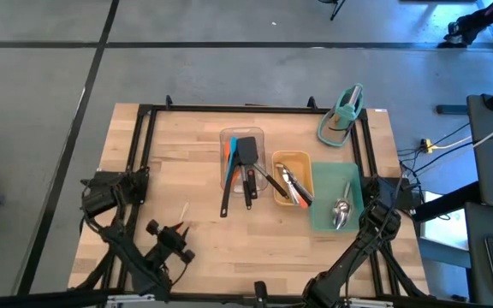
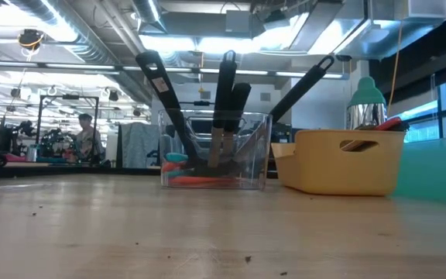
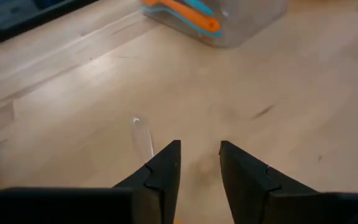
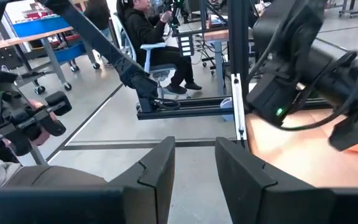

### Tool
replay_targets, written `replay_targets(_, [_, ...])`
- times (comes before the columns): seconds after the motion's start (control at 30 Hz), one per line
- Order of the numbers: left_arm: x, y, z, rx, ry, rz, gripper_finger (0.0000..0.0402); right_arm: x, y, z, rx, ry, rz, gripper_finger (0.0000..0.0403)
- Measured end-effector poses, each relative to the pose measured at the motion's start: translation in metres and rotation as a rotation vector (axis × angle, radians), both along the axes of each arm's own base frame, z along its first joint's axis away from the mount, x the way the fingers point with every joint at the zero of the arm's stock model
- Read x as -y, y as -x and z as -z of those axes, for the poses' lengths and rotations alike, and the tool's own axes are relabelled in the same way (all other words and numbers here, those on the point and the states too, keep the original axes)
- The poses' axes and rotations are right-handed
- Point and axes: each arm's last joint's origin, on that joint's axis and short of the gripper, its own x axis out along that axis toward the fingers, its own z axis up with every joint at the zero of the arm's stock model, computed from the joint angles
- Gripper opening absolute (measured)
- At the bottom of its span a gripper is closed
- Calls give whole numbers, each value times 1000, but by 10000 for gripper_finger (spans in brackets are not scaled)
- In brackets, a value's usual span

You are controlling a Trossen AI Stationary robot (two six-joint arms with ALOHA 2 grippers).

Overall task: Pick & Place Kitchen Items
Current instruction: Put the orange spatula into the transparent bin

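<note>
Black slotted turners and orange and blue spatulas lie in a clear tray at mid-table, their handles leaning on its rim. A yellow tray holds tongs. Steel spoons lie in a teal tray. My left gripper is open near the table's front left, low over an orange-handled utensil on the wood, with nothing between its fingertips. My right gripper is open at the table's front edge near the middle, pointing out over the room.
The end of the orange-handled utensil lies on the wood just ahead of my left gripper. A teal stand-like object sits at the far right corner. A black frame edges the table. Bare wood stretches between my left gripper and the clear tray.
</note>
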Motion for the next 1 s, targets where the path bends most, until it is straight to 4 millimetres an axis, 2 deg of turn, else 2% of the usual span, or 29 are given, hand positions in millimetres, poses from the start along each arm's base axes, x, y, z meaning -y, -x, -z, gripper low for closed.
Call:
replay_targets(0.2, [-22,-3,-18,61,110,-50,140,0,0,1,-11,-9,0,119])
replay_targets(0.37, [-51,8,-7,102,343,-73,163,0,0,2,-21,-19,2,119])
replay_targets(0.5, [-66,23,-7,135,398,-9,172,0,0,2,-26,-20,3,119])
replay_targets(0.6, [-76,32,-6,97,414,-9,173,0,0,3,-27,-19,3,119])
replay_targets(0.73, [-80,36,2,61,463,-7,171,1,-1,3,-32,-12,6,119])
replay_targets(0.87, [-79,28,16,7,507,31,169,5,-4,4,-40,-2,16,119])
replay_targets(1.0, [-78,21,25,-37,467,67,169,8,-8,6,-53,-7,27,119])
